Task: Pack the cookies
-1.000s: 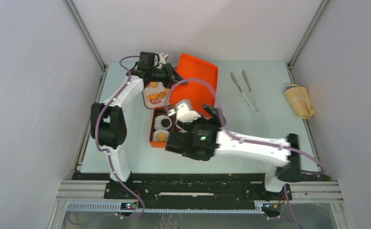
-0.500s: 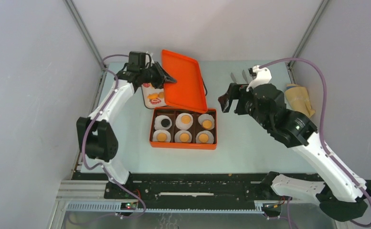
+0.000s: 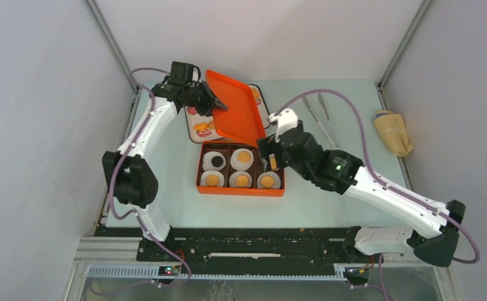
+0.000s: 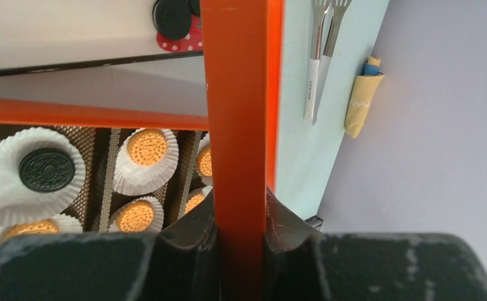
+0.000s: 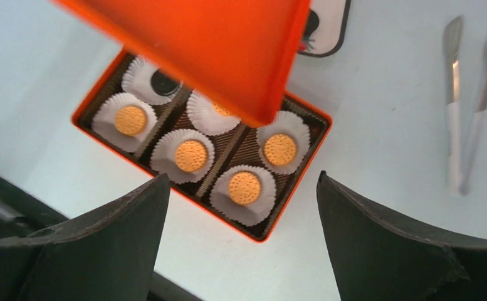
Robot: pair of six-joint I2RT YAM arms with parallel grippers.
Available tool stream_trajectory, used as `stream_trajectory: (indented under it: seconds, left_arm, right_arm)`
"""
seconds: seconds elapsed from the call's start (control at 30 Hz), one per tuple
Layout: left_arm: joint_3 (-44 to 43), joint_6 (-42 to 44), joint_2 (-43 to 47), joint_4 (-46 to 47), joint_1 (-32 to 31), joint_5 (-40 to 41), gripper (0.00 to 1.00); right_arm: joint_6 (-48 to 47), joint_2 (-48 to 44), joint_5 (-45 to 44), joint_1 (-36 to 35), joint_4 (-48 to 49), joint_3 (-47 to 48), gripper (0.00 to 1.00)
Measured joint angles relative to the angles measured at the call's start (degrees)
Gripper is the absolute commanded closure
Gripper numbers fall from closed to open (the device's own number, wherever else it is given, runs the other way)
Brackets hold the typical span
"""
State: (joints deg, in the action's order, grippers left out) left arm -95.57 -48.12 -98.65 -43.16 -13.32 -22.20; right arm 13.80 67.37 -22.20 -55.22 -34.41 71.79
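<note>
Left wrist: embossed cookies, smooth lid

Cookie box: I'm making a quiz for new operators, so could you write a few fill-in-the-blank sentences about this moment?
1. The left claw is shut on the orange ____.
2. The box holds six cookies: five golden and one ____.
3. The right claw, above the box, is ____.

Missing words: lid; black; open.
</note>
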Motion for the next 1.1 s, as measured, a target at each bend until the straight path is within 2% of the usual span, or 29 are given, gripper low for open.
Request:
stream_trajectory:
  seconds: [0.13, 0.3, 0.5, 0.7, 0.73, 0.83, 0.93, 1.1]
  left_arm:
    - [-7.43, 0.22, -5.46, -1.84, 0.0, -1.07, 1.0]
    - [-8.48, 1.03, -6.38, -4.55, 0.0, -3.1, 1.0]
    - [-8.02, 1.6, -6.38, -4.61, 0.0, -6.03, 1.0]
    - [-2.29, 1.62, -4.83, -2.38, -0.04, -8.17, 1.0]
    - [-0.81, 1.62, -4.24, -2.21, -0.04, -8.35, 1.0]
    - [3.28, 1.46, -2.12, -1.29, -0.07, -9.42, 1.0]
    - [4.96, 0.55, -0.94, 1.03, -0.04, -9.79, 1.0]
    - [5.09, -0.52, -0.02, 3.48, -0.07, -11.3, 1.0]
  right_arm:
    - [-9.46, 5.09, -12.52, -8.55, 2.93, 0.15, 0.04]
    - [-20.24, 12.68, -23.5, -14.38, 9.7, -0.59, 0.03]
    - [-27.15, 18.03, -27.74, -15.3, 16.74, -1.88, 0.03]
    - [-32.54, 20.98, -29.62, -14.08, 24.98, -1.9, 0.07]
    - [-33.35, 21.49, -29.46, -13.66, 26.32, -1.9, 0.11]
    - [-34.42, 22.73, -27.96, -11.78, 28.63, -1.88, 0.32]
    - [-34.38, 24.13, -25.49, -10.12, 28.65, -1.86, 0.45]
    - [-34.34, 25.75, -22.56, -8.83, 27.3, -1.86, 0.84]
